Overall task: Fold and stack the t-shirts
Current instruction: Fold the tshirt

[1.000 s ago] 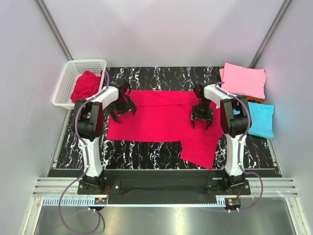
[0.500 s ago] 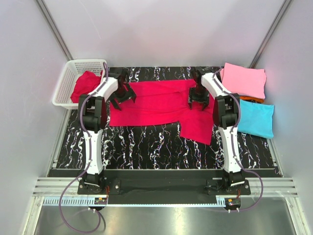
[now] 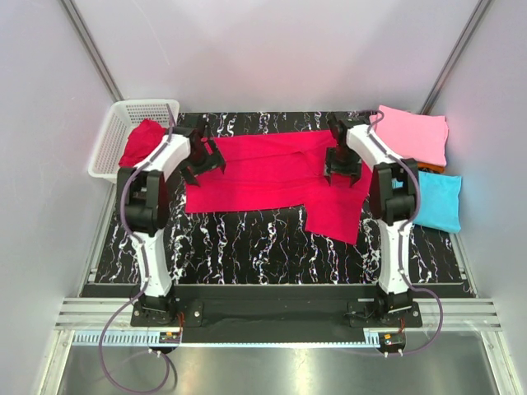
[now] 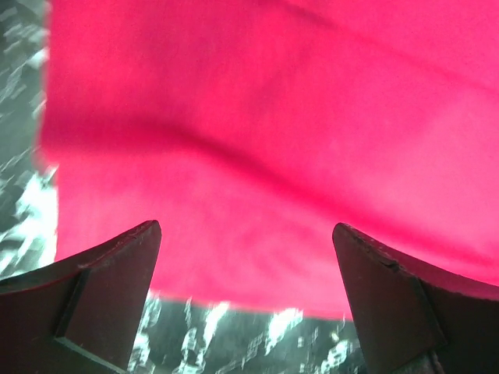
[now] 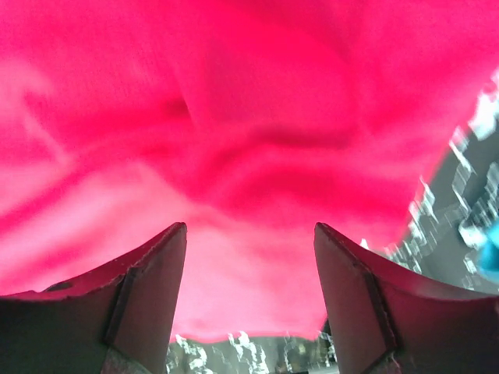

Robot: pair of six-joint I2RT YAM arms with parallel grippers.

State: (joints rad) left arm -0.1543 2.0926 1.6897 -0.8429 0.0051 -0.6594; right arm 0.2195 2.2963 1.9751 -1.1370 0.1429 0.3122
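A crimson-red t-shirt (image 3: 263, 174) lies spread flat across the middle of the marbled table, one sleeve (image 3: 333, 216) reaching toward the near right. My left gripper (image 3: 203, 159) is low over its left edge and stands open. In the left wrist view, red cloth (image 4: 273, 140) fills the space beyond the spread fingers (image 4: 101, 288) and nothing sits between them. My right gripper (image 3: 343, 169) is over the shirt's right part, also open. The right wrist view shows rumpled red cloth (image 5: 234, 117) under its gripper (image 5: 249, 230). A second red t-shirt (image 3: 142, 144) sits bunched in the basket.
A white mesh basket (image 3: 109, 140) stands at the far left, off the table's edge. At the far right lies a folded pink shirt (image 3: 412, 136) on an orange one (image 3: 430, 168), with a folded turquoise shirt (image 3: 436, 202) nearer. Bare marbled table (image 3: 239, 247) shows in front.
Both grippers have moved toward the far side of the table. The spread red shirt has shifted that way with them, so its near edge and sleeve lie farther from the bases.
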